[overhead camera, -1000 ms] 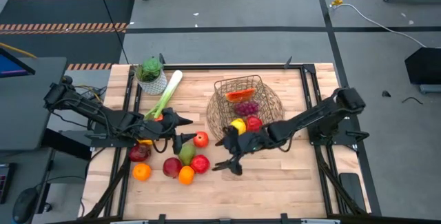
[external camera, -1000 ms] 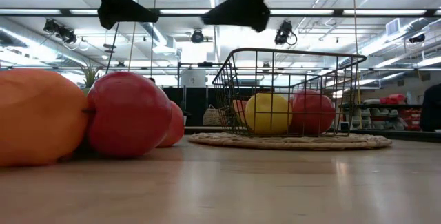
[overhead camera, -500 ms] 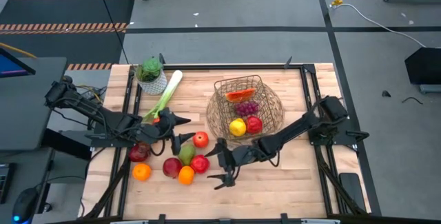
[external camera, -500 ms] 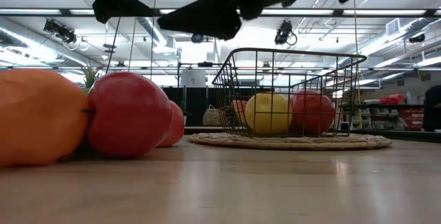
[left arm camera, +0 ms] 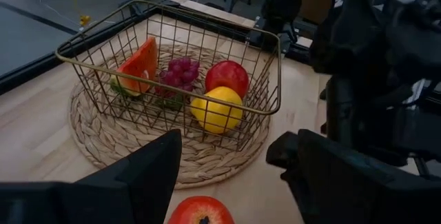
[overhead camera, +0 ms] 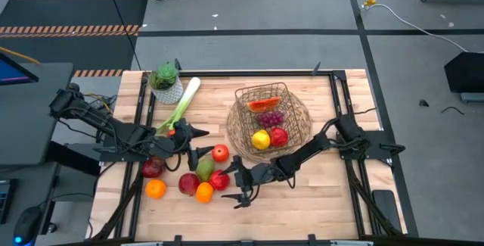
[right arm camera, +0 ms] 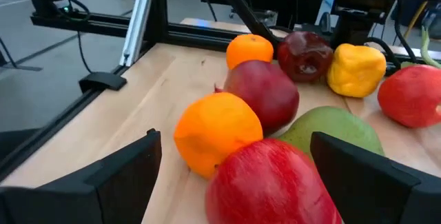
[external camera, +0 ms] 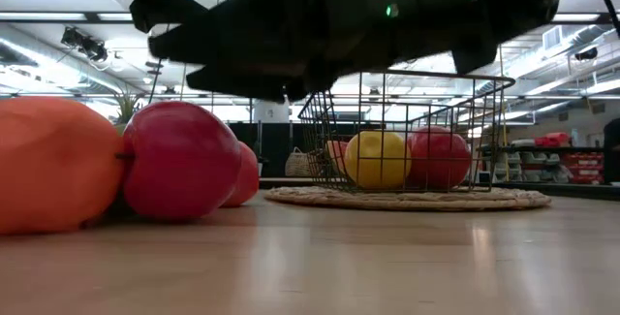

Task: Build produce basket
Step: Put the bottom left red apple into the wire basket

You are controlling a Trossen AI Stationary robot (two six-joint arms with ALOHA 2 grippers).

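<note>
Between the spread fingers of the right gripper point(right arm camera: 231, 182) a red apple point(right arm camera: 272, 182) is sitting dead ahead, filling the gap in the right wrist view, with nothing yet gripped. From above, that right gripper point(overhead camera: 240, 188) is reaching in from the basket side toward the near end of the loose fruit cluster, and the same apple point(overhead camera: 220, 179) is lying just beside its fingertips, toward the left arm. An orange point(overhead camera: 204, 192) is touching the apple on one side and the green pear point(overhead camera: 205, 169) is pressing in behind it, so the fingers are having to straddle the apple without catching either neighbour. Being round, the apple is offering no long axis to line up with. The left gripper point(overhead camera: 195, 141), fingers partly apart and empty, is hovering farther off near a red tomato point(overhead camera: 220, 153), so the right arm is looking nearer to this pick. The basket point(overhead camera: 296, 106) is waiting well apart, behind the right arm, already holding some produce.
</note>
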